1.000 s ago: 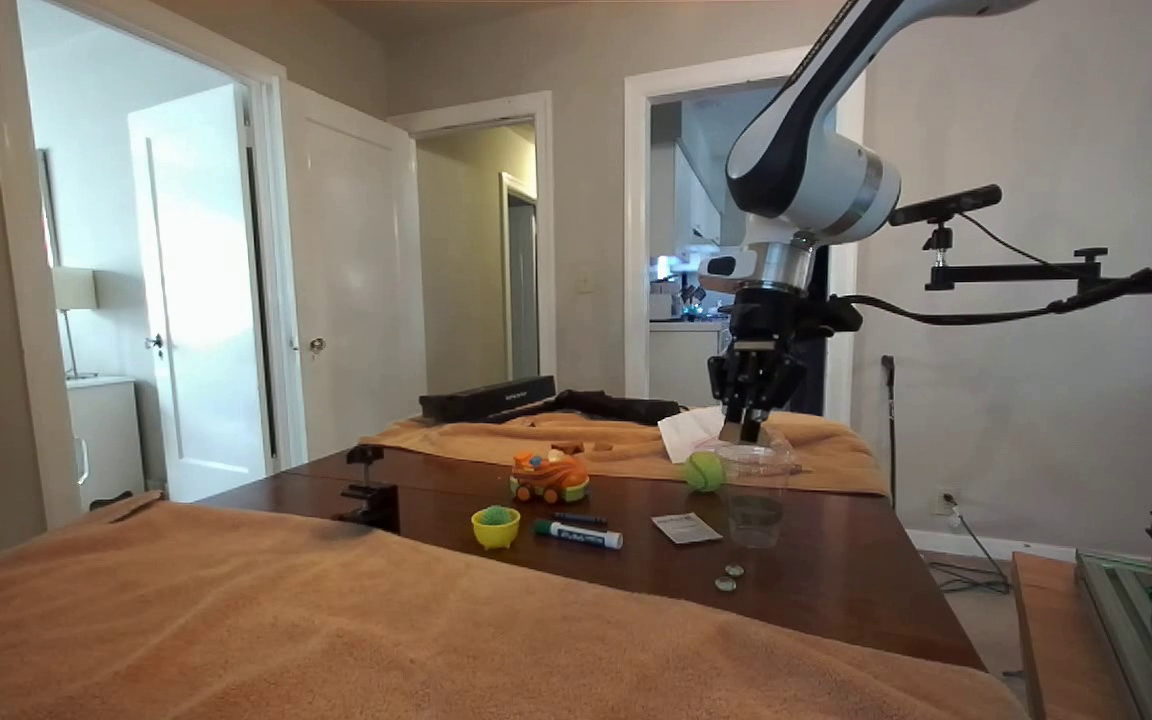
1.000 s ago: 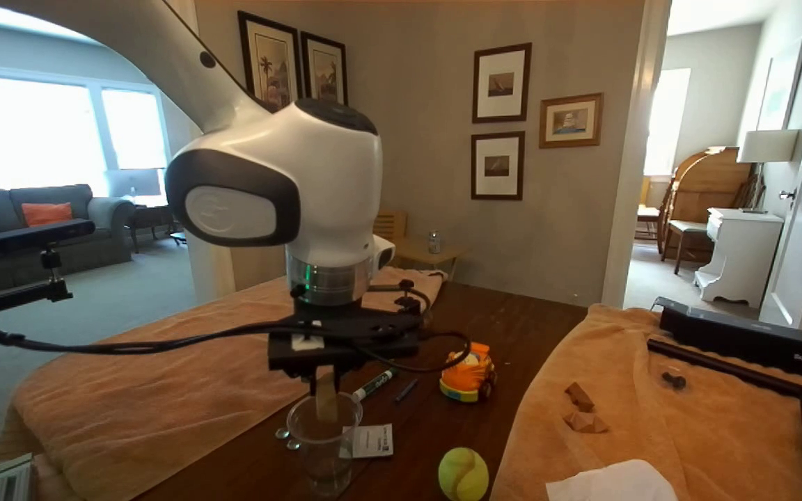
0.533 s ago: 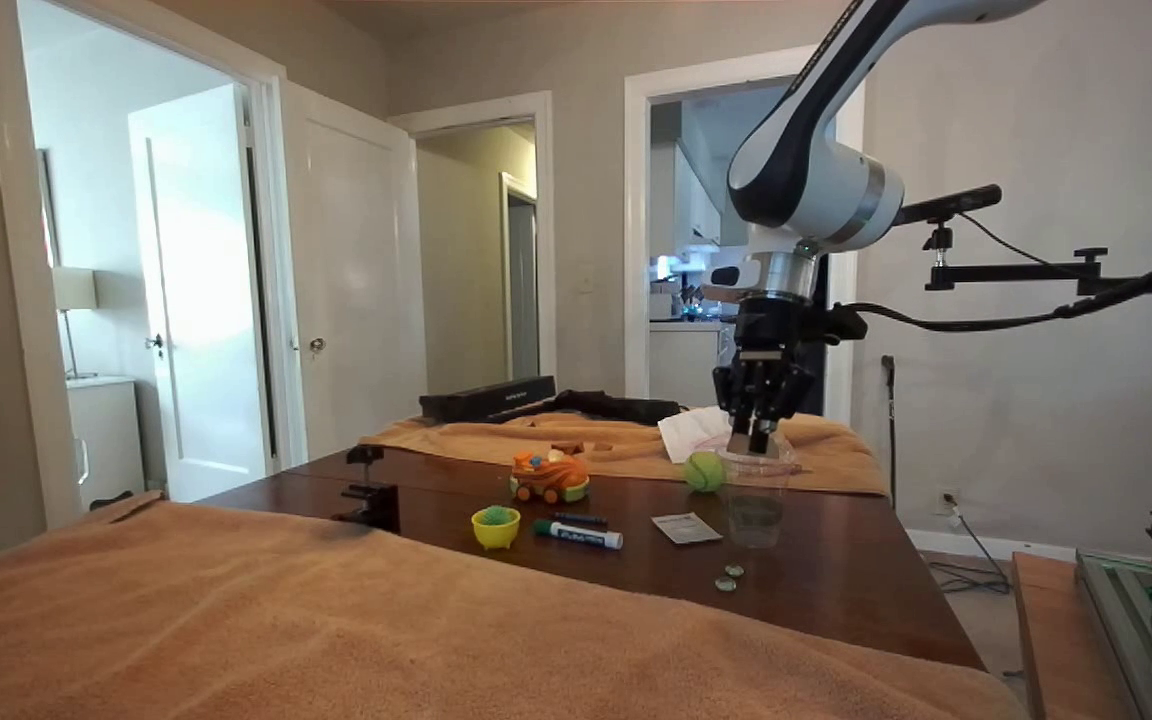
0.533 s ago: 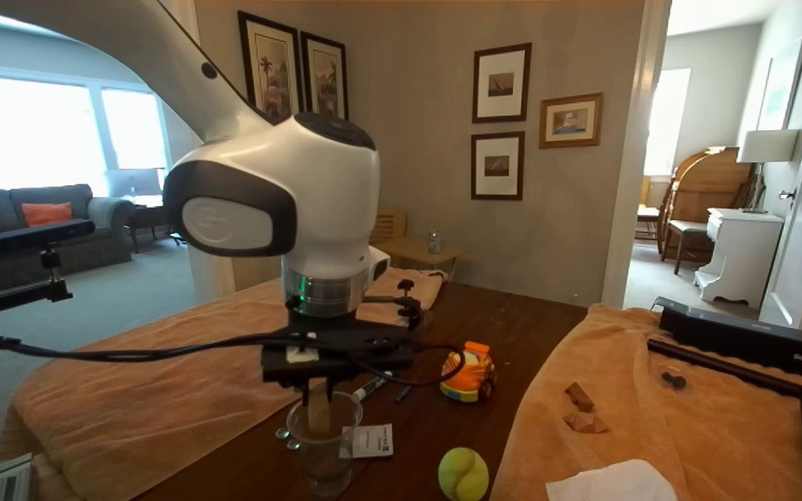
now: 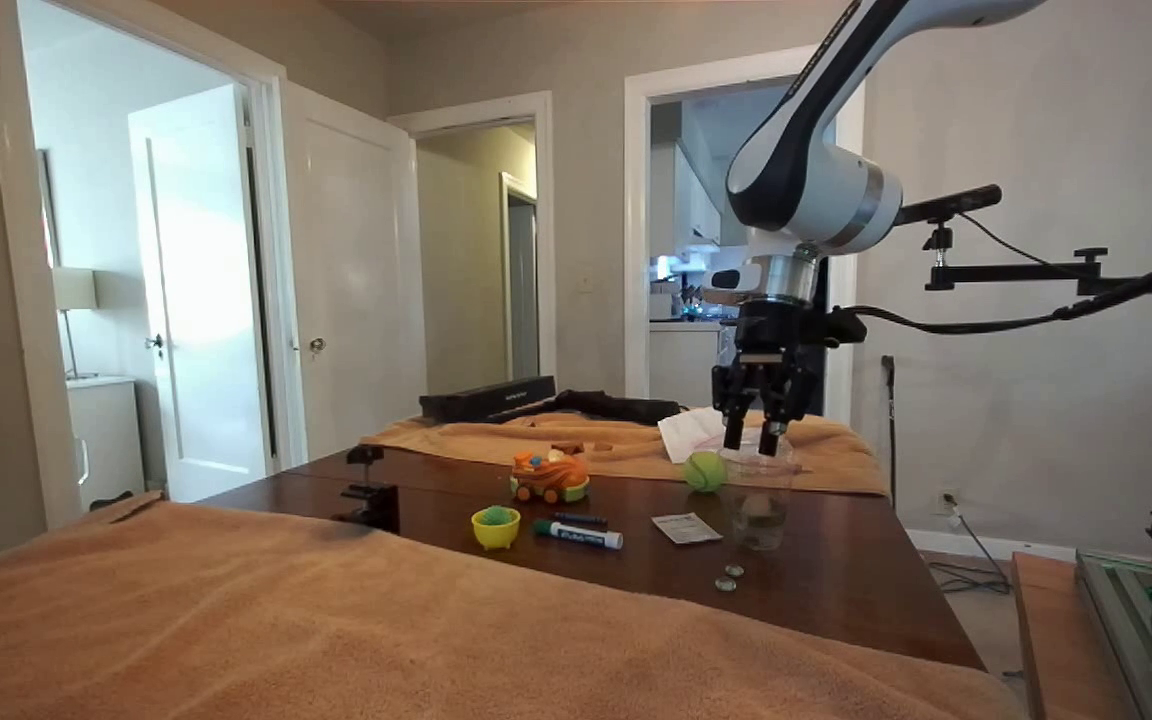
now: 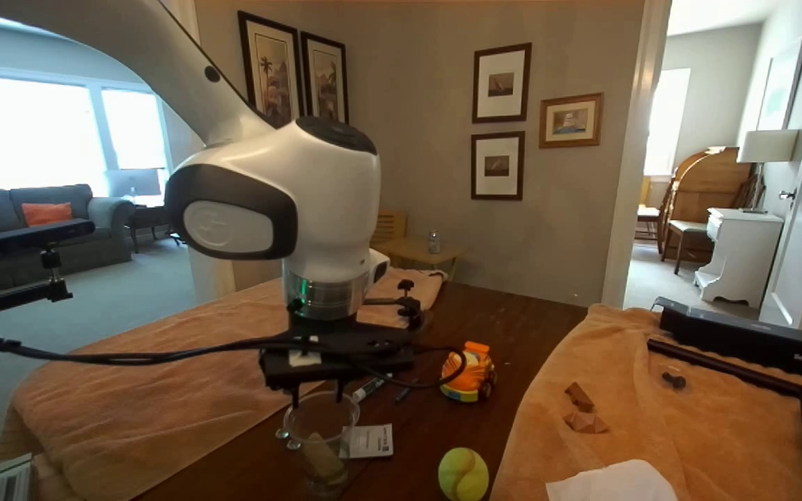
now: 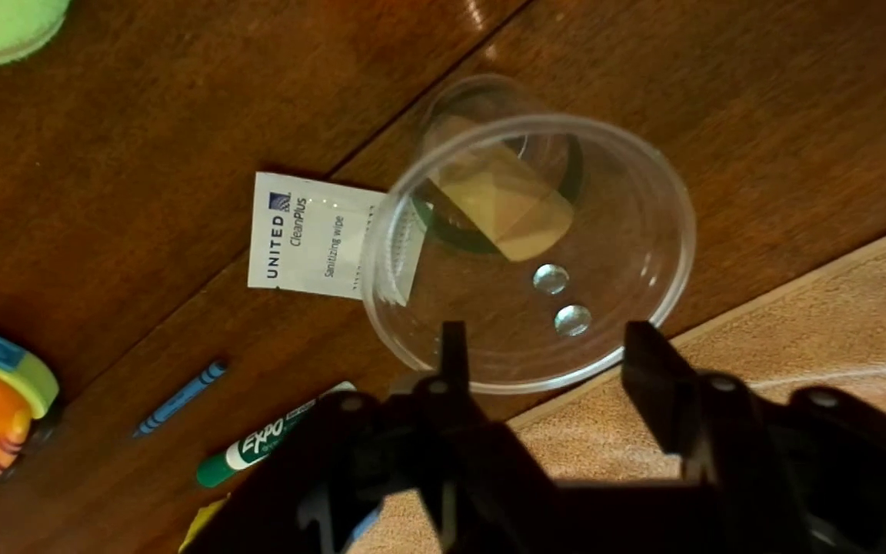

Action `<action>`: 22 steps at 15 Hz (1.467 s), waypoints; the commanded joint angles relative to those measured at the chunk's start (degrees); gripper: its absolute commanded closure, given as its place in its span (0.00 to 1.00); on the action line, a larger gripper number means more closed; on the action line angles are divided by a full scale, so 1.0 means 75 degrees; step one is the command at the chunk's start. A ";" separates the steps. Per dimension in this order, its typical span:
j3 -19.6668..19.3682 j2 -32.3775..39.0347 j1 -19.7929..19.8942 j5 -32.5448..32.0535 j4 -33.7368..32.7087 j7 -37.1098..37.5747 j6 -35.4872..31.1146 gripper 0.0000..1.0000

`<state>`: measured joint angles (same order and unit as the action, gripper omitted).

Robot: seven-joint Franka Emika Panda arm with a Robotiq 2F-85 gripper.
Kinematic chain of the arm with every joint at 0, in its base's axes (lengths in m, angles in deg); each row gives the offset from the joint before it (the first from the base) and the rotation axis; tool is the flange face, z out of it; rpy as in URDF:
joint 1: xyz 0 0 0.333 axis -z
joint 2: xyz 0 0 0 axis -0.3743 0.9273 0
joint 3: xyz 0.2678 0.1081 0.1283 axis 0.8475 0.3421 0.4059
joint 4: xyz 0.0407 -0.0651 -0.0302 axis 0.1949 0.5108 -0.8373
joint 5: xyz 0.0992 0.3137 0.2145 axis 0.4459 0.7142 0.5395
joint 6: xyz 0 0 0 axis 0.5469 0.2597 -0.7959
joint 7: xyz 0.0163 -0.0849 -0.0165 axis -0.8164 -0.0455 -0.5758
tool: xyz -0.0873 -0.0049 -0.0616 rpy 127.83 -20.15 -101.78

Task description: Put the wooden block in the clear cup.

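The clear cup (image 6: 303, 459) stands upright on the dark wooden table; it also shows in the wrist view (image 7: 677, 261) and in an exterior view (image 5: 748, 530). The wooden block (image 6: 324, 459) lies tilted inside the cup, low down, seen through the wall; in the wrist view the block (image 7: 508, 204) rests near the cup's bottom. My gripper (image 7: 544, 331) is open with nothing between its fingers. In both exterior views the gripper (image 5: 751, 447) (image 6: 317, 401) is right above the cup, with its fingertips about at rim height. I cannot tell whether a finger touches the rim.
A sanitizing wipe packet (image 7: 312, 238) and two glass beads (image 7: 551, 278) lie beside the cup. A tennis ball (image 6: 464, 474), an orange toy car (image 5: 548, 475), a green marker (image 5: 581, 535), a blue crayon (image 7: 181, 400) and a yellow bowl (image 5: 496, 535) are farther off.
My gripper came down a little, then opened and let go of the wooden block. The block dropped from between the fingers to the cup's bottom. The cup shifted slightly.
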<state>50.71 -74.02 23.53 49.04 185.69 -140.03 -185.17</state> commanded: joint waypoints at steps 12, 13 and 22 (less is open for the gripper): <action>0.1562 -0.0249 0.0339 -0.0092 -0.0351 0.3269 -0.0994 0.00; 0.1904 -0.0251 0.0512 -0.0134 -0.0359 0.3831 -0.1129 0.00; 0.2987 -0.0425 0.0745 -0.0401 -0.0193 0.6606 -0.1193 0.00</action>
<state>80.23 -77.47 36.04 48.62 184.11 -92.38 -193.67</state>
